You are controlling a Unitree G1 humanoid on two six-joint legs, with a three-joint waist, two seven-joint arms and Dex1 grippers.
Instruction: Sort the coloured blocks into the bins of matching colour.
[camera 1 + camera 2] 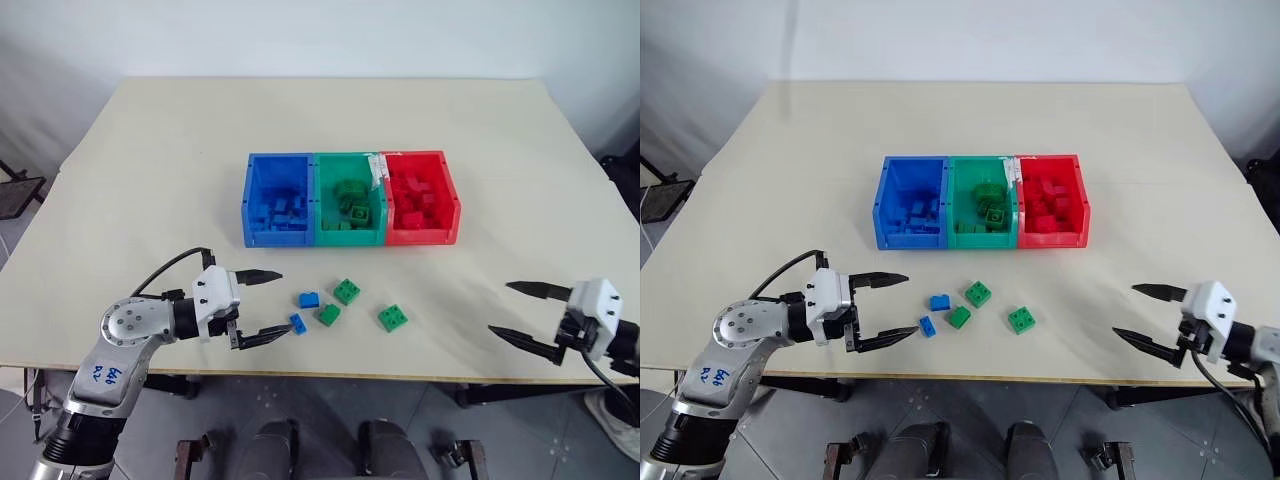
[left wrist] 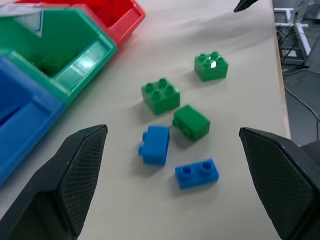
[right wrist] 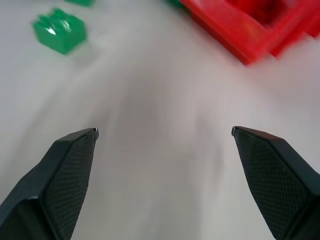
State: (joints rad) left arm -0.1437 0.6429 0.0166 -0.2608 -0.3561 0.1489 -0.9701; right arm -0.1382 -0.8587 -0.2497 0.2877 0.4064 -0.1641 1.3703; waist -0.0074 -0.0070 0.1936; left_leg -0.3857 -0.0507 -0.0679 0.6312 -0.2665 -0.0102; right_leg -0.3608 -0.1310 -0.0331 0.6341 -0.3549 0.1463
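Five loose blocks lie on the table in front of the bins: a blue one (image 1: 309, 299), a smaller flat blue one (image 1: 297, 323), and three green ones (image 1: 347, 291), (image 1: 328, 314), (image 1: 393, 318). Behind them stand the joined bins in a row: blue (image 1: 278, 238), green (image 1: 349, 238), red (image 1: 422, 236), each holding several bricks of its own colour. My left gripper (image 1: 284, 303) hangs open just left of the blue blocks, holding nothing. My right gripper (image 1: 499, 308) is open and empty, well to the right of the blocks, with the nearest green block (image 3: 60, 32) ahead of it.
The pale table (image 1: 150, 180) runs wide around the bins. Its front edge (image 1: 400, 375) lies close below the blocks and both grippers. A white tag (image 1: 377, 168) sticks up between the green and red bins.
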